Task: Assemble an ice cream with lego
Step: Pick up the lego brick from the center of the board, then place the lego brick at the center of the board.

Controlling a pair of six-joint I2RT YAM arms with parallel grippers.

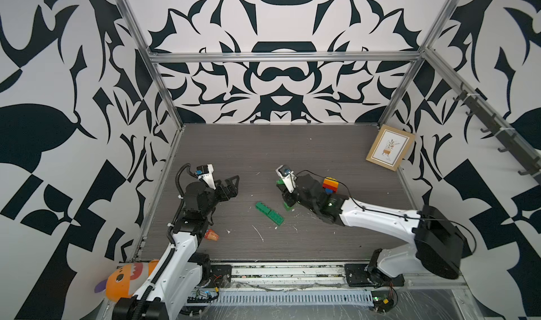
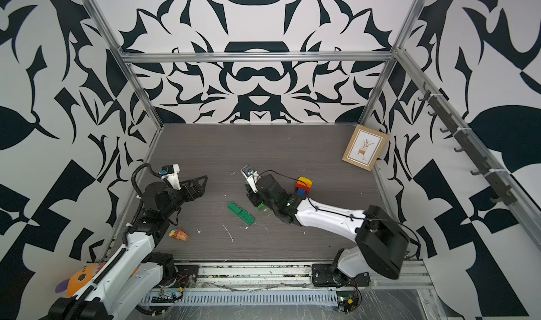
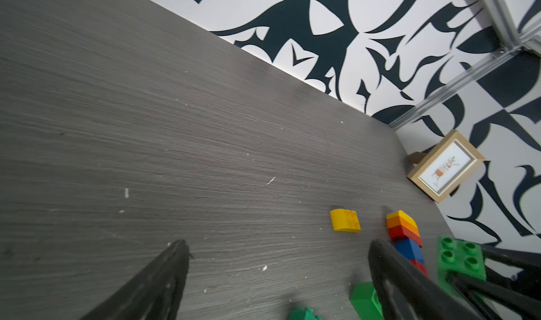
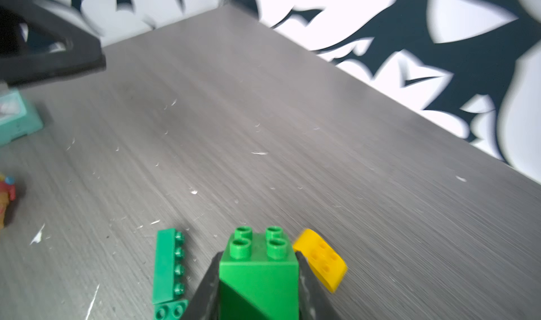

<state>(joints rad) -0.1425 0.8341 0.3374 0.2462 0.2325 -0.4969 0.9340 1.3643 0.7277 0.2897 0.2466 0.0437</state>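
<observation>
2 jaws of the right gripper (image 4: pixel 258 257) are pinched on opposite side faces of a square green brick (image 4: pixel 260 277), whose 4 studs show plainly to the wrist camera. It is clear of the tabletop (image 1: pixel 263 151).

From where I sit, the next move turns on where that brick goes. The coloured stack (image 1: pixel 330 184), yellow over orange, red and blue, stands toward the right edge, just behind the right forearm, so it lies on the far side of the wrist from the jaws. I judge the arm would have to swing back toward that edge. The long green bricks (image 1: pixel 269 213) lie mid-table just beside the jaws on the left-edge side, their long axis slanting toward the front edge. 1 yellow curved brick (image 4: pixel 322 260) lies just beside the held one.

My left gripper (image 3: pixel 278 246) hangs wide and empty near the left edge, well apart, so the right arm is nearer.
</observation>
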